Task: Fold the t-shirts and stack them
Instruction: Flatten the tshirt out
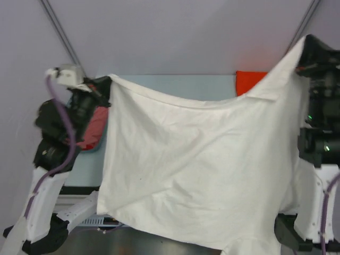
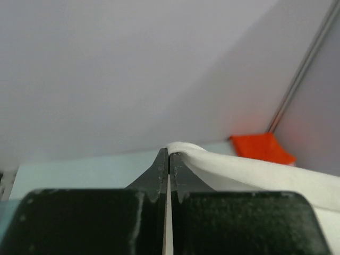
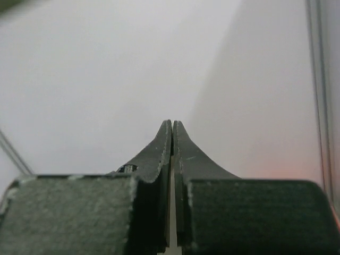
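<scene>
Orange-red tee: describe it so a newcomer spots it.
Start at the big white t-shirt held up between the two arms. Just above its sagging top edge, toward the right, the orange-red tee peeks out at the far edge of the table. It is brighter, more orange than the red cloth beside the left arm.

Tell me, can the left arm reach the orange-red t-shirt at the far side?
Probably not: the left arm has its jaws shut on the white t-shirt, which hangs spread between both arms.

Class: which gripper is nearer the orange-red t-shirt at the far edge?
Right. The right gripper is just right of the orange-red t-shirt; the left gripper is far to its left. Both hold the white t-shirt.
</scene>
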Robot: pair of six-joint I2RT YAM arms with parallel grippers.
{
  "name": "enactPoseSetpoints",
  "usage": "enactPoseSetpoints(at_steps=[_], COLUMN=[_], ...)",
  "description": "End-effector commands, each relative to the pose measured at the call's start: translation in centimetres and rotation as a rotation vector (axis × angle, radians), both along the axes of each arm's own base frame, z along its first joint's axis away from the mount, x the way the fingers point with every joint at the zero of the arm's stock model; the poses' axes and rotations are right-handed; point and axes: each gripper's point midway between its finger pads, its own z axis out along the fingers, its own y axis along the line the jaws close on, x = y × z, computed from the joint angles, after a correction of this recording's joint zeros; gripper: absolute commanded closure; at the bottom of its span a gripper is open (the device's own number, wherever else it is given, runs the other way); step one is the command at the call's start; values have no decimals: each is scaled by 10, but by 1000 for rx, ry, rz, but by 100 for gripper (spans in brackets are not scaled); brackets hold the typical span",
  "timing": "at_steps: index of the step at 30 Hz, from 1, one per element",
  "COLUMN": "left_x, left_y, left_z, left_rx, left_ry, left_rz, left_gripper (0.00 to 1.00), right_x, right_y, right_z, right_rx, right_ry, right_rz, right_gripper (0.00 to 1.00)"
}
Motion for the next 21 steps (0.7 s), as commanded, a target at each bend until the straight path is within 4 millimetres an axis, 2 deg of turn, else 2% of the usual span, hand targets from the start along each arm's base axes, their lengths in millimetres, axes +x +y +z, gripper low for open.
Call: enactPoseSetpoints(at_steps=[1,2,3,4,5,6,7,8,9,10,11,12,13,14,15,16,17,18,19,20,21], left_x=[71,83,98,107,125,136,146,164,176,187,202,218,227,238,249,266,274,283,298,305,312], left_y=[-10,-12,-6,-11,-12,-3,-7,-7,1,1,1,5,5,7,10,11,16,17,19,21,25], left_z=[-106,-127,-166,-179,-210,-241,-259,-297,-320,-329,-369,-368,-378,-389,-424,-420,-456,-436,-449,-451,-455], left_rx=[135,148,168,166,182,197,205,233,238,244,270,263,264,265,270,279,291,285,287,284,281], left_ry=[246,286,362,374,448,512,542,629,690,718,811,812,838,871,959,984,1080,1052,1093,1098,1099], left_rz=[90,87,106,65,59,80,46,43,54,38,20,28,19,14,5,10,11,9,9,13,19], left_gripper=[100,100,100,100,100,100,100,100,100,100,100,99,100,100,100,100,100,100,100,100,100], right_x=[121,146,166,180,194,209,230,242,251,270,279,291,309,320,329,341,356,364,373,385,395], right_y=[8,9,10,10,11,11,11,13,13,18,17,16,30,31,32,33,34,35,38,42,44], right_z=[-103,-144,-167,-184,-206,-237,-268,-288,-304,-336,-349,-363,-386,-398,-405,-397,-425,-430,-440,-423,-450], right_rx=[-21,-18,-17,-18,-15,-13,-9,-5,-2,-10,-16,-15,-24,-25,-29,-31,-32,-36,-39,-47,-53], right_ry=[280,361,399,422,465,513,575,609,623,685,706,727,773,798,816,803,865,878,900,867,929], right_rz=[47,55,60,60,64,65,68,73,74,100,98,93,121,123,128,131,134,138,154,165,177], right_gripper=[100,100,100,100,100,100,100,100,100,100,100,100,100,100,100,100,100,100,100,100,100])
